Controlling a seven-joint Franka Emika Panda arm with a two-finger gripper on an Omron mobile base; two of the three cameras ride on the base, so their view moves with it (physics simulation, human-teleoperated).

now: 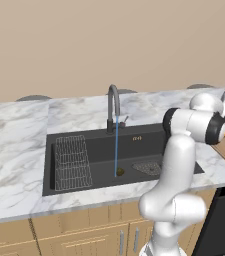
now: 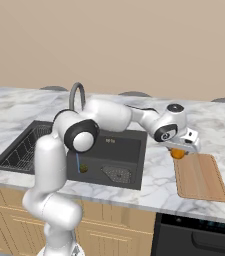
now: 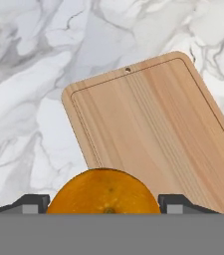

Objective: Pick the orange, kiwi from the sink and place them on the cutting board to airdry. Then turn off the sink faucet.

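Observation:
The orange sits between my gripper's two fingertips, held above the marble counter beside a corner of the wooden cutting board. From the right base view, the orange hangs under the gripper at the cutting board's far left corner. The kiwi lies on the floor of the dark sink, under the thin blue stream from the gooseneck faucet. The kiwi also shows beside my arm's elbow.
A wire rack fills the sink's left part and a mesh drain plate lies at its right. A dark appliance front stands below the counter under the board. Marble counter surrounds the sink.

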